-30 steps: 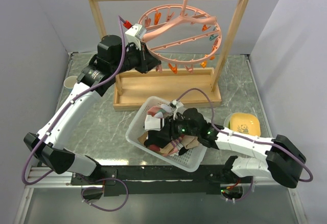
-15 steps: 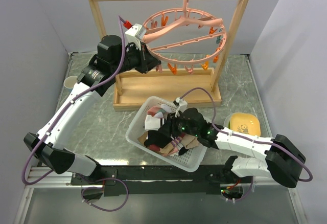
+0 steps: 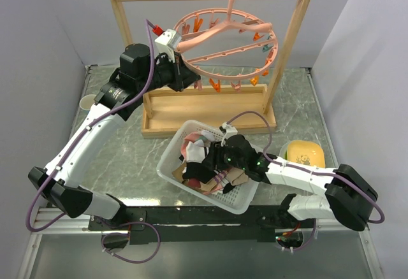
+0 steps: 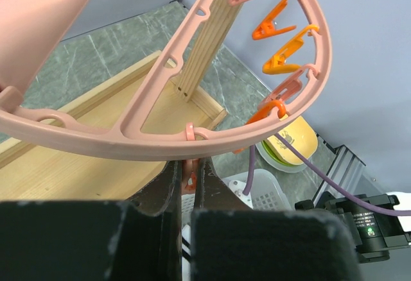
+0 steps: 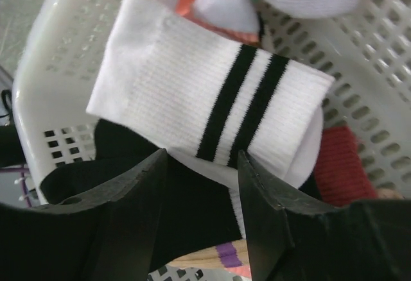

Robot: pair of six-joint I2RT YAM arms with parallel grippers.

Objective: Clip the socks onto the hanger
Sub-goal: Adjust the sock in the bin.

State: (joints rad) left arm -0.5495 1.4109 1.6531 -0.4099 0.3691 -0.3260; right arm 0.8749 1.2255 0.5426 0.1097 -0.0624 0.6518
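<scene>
We see the right gripper (image 5: 202,165), jaws half apart, just short of the striped sock (image 5: 212,101) lying crosswise ahead; the left gripper (image 4: 188,188), closed, seemingly pinches a hanger (image 4: 128,143) clip (image 4: 190,179).

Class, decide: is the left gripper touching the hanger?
Touching. Left wrist view shows the left gripper closed on a pink clip under the hanger ring.

No word, brand or number can be read in any view. A small white label (image 4: 371,220) on a black part of the arm, at the lower right of the left wrist view, carries a few lines of print too small to make out. The yellow bowl (image 3: 305,154) bears a small dark drawing, not lettering
</scene>
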